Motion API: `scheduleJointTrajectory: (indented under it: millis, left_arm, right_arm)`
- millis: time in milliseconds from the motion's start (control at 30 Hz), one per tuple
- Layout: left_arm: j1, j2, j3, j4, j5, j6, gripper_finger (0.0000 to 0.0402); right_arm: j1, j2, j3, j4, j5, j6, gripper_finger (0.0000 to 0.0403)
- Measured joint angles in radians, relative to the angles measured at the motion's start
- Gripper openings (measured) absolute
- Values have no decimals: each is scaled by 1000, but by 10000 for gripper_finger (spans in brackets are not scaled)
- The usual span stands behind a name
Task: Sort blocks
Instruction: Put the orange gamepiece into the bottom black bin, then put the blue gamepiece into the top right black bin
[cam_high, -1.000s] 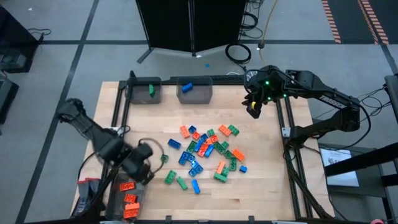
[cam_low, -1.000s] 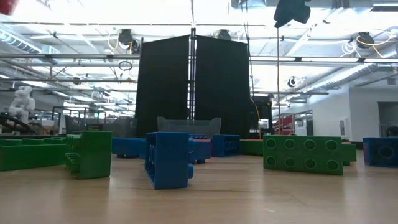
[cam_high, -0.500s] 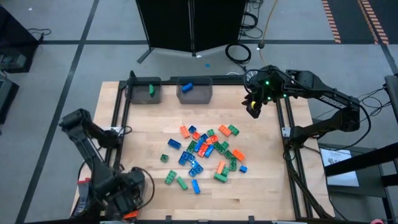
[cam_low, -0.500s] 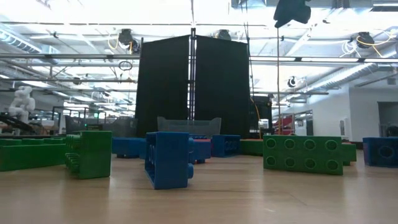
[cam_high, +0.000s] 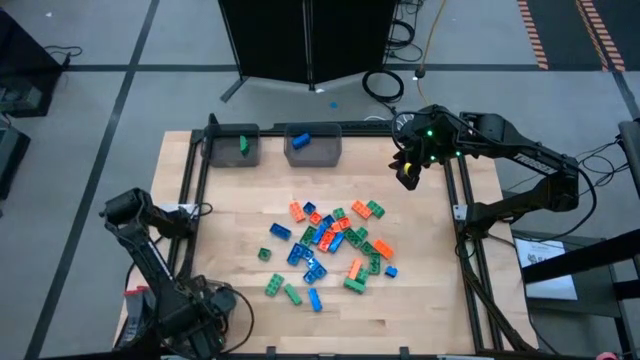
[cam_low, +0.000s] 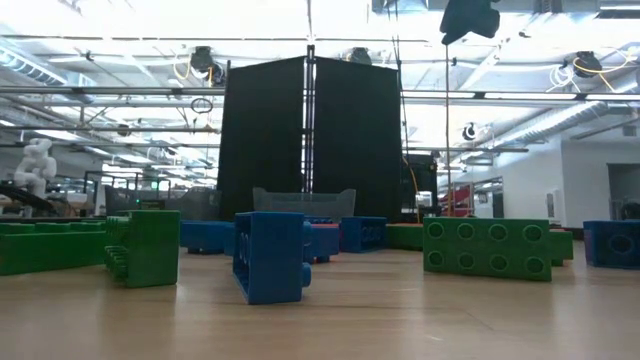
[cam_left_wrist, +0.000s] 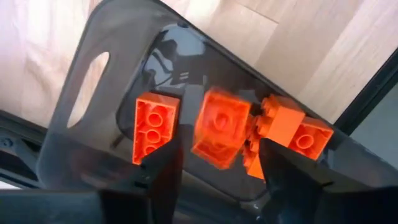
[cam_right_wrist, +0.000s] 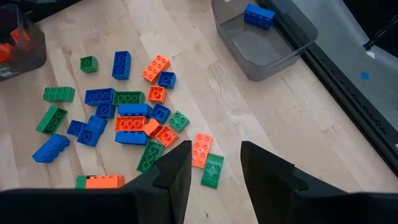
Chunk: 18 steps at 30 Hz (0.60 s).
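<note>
Left gripper (cam_left_wrist: 214, 165) over near-left bin (cam_left_wrist: 87, 143), fingers apart; a blurred orange block (cam_left_wrist: 219, 127) sits between them, contact hard to judge. High view hides this bin under the arm. Bin holds roughly four orange blocks, edges cut off. Mid-table: loose blocks (cam_high: 330, 245), about thirty, mixed colours. Far bins: one green block (cam_high: 243, 146), one blue block (cam_high: 301, 139). Right gripper (cam_high: 408, 176) open, far-right, empty.

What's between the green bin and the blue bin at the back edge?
Nothing: high view shows only a bare strip of table between the bin with the green block and the bin with the blue block.
</note>
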Motion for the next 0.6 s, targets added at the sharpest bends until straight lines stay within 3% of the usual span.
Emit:
scheduleJointTrajectory:
  millis: [300,600]
  left_arm:
    - [36,-25,0,-4,1,-22,235]
    - [184,-191,0,-109,-233,14,236]
  right_arm:
    - [0,0,0,0,0,0,135]
    - [0,0,0,0,-2,-3,135]
